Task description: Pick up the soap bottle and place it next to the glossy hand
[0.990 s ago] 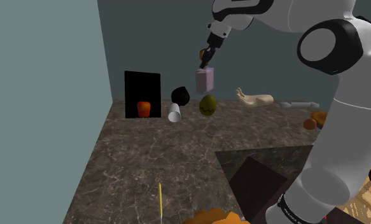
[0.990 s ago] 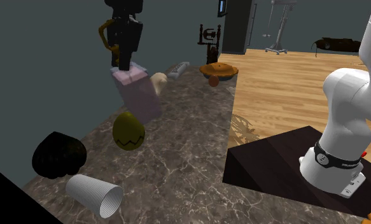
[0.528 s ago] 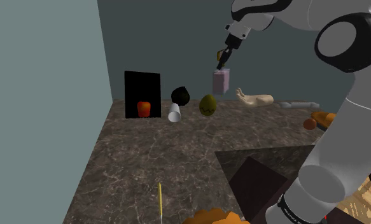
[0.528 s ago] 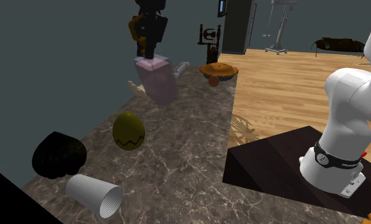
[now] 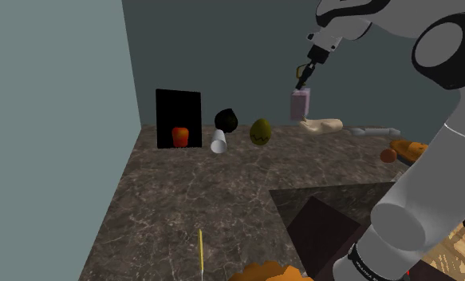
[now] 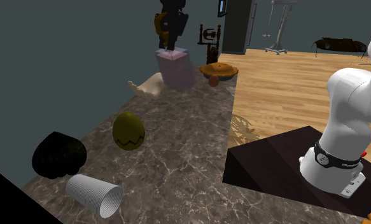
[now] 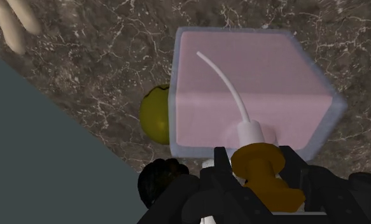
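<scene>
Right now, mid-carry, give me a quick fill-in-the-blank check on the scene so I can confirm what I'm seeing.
The gripper has its fingers shut on the pump of the ____ soap bottle. The bottle hangs in the air, ____ the dark marbled counter. The ribbed white cup lies on its ____.
Missing words: pink; above; side.

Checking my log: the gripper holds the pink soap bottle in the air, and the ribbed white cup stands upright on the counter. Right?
No: the ribbed white cup lies on its side on the counter, as the second exterior view shows. The gripper does hold the pink soap bottle in the air.
</scene>
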Action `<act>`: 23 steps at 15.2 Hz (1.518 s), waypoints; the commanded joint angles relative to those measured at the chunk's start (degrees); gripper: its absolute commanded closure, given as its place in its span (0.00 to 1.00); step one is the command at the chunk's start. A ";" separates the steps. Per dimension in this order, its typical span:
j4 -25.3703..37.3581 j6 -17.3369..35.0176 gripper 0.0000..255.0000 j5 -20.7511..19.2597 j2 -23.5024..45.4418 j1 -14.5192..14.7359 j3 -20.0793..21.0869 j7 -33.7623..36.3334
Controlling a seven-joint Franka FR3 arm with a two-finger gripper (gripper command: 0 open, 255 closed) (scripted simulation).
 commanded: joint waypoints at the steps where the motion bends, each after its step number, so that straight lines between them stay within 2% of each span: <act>1: -0.25 -0.90 1.00 0.05 -0.42 -1.36 -1.35 -2.65; 8: 1.54 -4.85 1.00 0.63 0.23 -6.18 -6.30 -11.75; 14: 6.26 -9.27 1.00 2.31 3.71 -11.19 -10.82 -20.39; 23: -1.63 -2.31 1.00 2.04 2.77 -10.71 -10.51 -21.87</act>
